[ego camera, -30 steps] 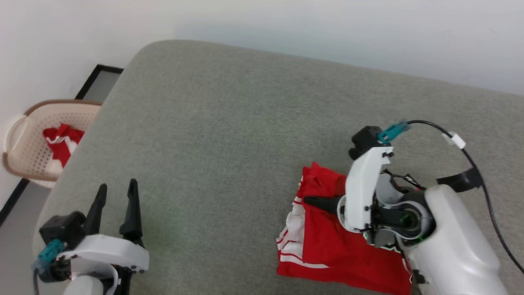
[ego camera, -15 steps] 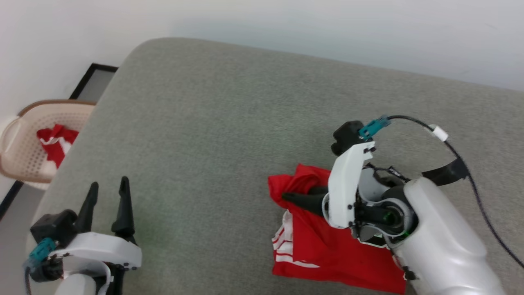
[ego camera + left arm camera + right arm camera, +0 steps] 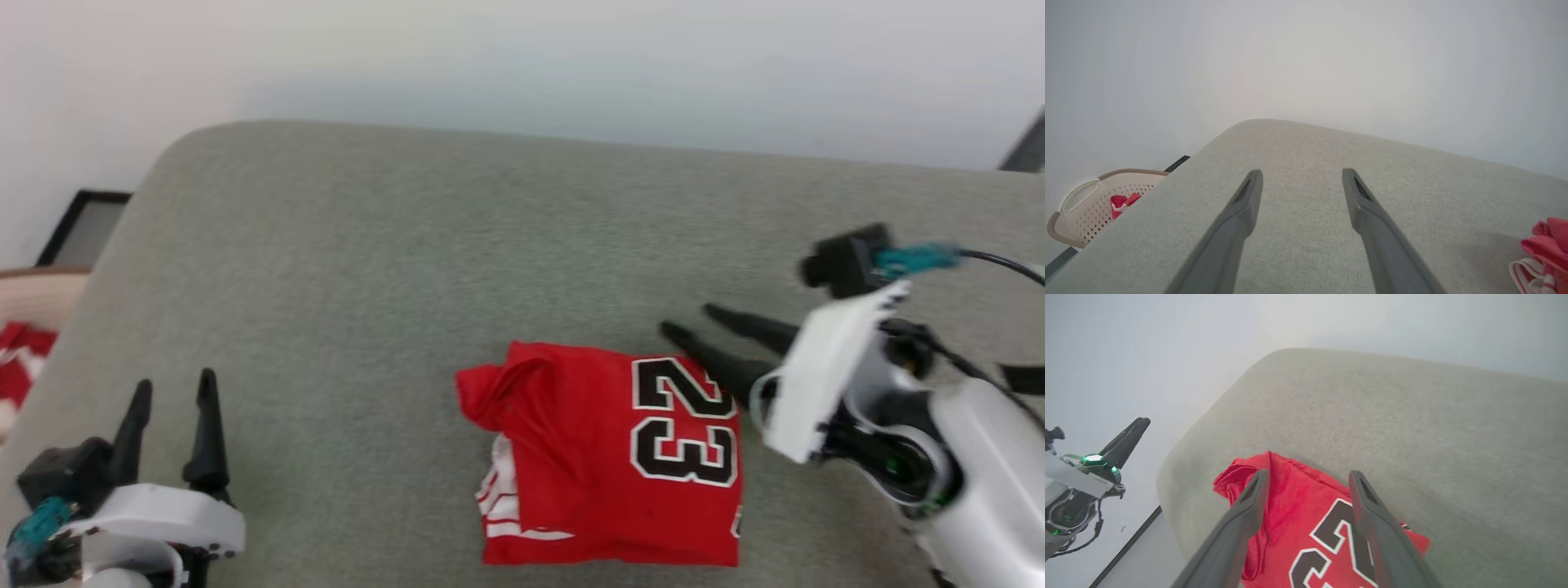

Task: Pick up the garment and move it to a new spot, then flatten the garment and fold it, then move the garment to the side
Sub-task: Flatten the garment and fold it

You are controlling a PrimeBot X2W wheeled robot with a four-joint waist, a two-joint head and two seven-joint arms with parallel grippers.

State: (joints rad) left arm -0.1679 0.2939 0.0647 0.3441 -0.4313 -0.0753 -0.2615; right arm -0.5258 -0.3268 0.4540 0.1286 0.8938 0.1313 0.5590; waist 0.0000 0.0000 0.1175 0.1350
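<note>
Head view: folded red cloth jersey (image 3: 604, 457) printed "23" lay lower centre; left gripper (image 3: 175, 380) and right gripper (image 3: 684, 318) stood spread, empty.

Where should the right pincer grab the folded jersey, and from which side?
Probably the garment at its right edge, coming from the right: that edge lies flat, the left end is bunched, and the open right pincer is nearest.

I saw the garment (image 3: 604, 457) lying folded on the bench (image 3: 367, 269), my right end effector (image 3: 687, 318) spread wide at its two o'clock.
</note>
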